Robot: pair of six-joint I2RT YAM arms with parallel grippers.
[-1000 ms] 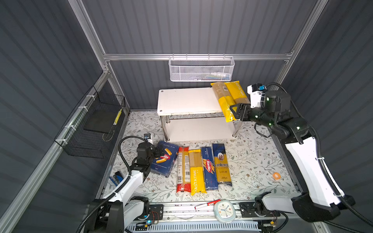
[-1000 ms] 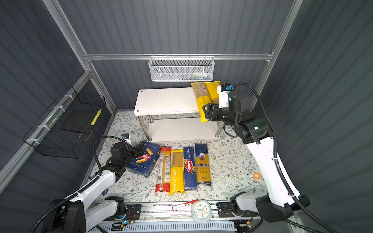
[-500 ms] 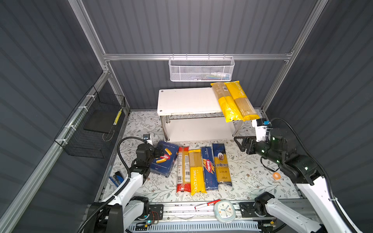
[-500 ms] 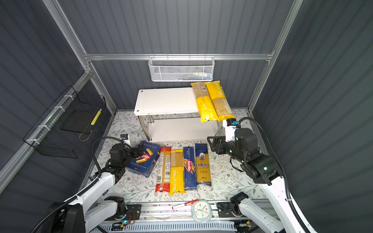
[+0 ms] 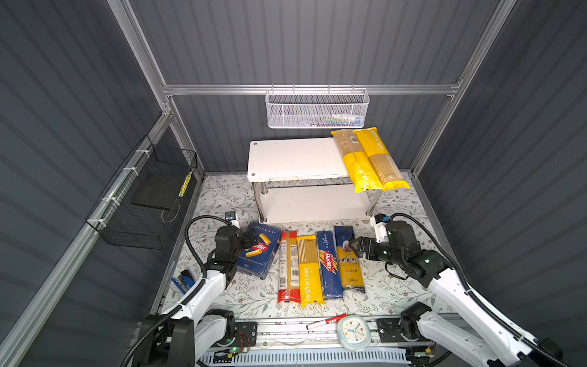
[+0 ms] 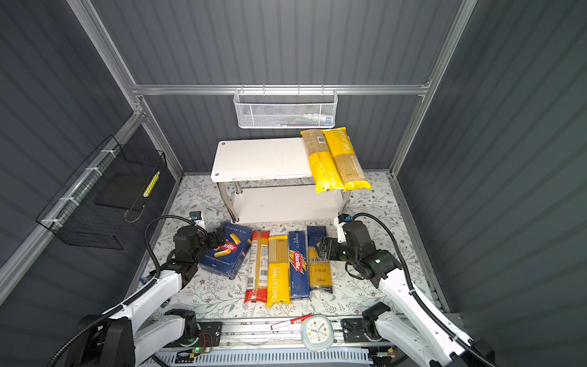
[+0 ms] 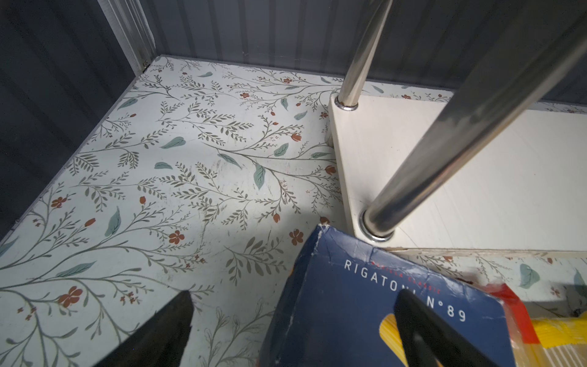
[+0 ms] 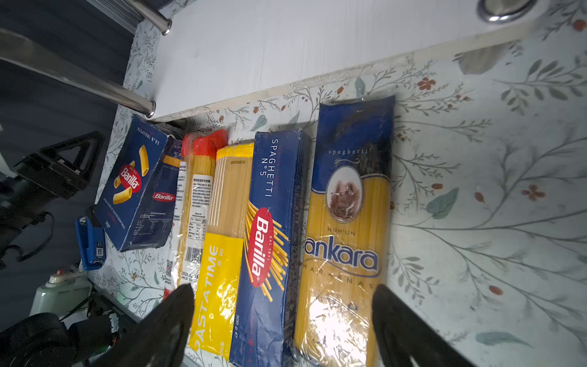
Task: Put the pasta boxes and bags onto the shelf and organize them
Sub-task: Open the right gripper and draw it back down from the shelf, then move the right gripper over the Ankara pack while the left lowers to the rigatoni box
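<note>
The white two-tier shelf (image 5: 292, 159) stands at the back. Two yellow PASTATIME bags (image 5: 368, 159) lie side by side on its top board's right end, overhanging the front. On the floral floor lie a row: the rigatoni box (image 5: 259, 254), a red-ended bag (image 5: 287, 270), a PASTATIME bag (image 5: 309, 273), the spaghetti box (image 5: 328, 267) and the ankara bag (image 5: 349, 270). My right gripper (image 8: 282, 287) hovers open over the spaghetti box (image 8: 270, 222) and ankara bag (image 8: 349, 222). My left gripper (image 7: 295, 294) is open, straddling the rigatoni box's (image 7: 365, 302) left corner.
A white mesh basket (image 5: 317, 109) hangs on the back wall above the shelf. A black wire basket (image 5: 149, 197) hangs on the left wall. A small clock (image 5: 352, 329) and a red-white marker (image 5: 327, 321) lie on the front rail. A blue object (image 5: 184, 281) sits front left.
My right gripper let go of the yellow bag on the shelf's top board, came down and forward to the floor row, and opened wider. The left arm has hardly moved.
</note>
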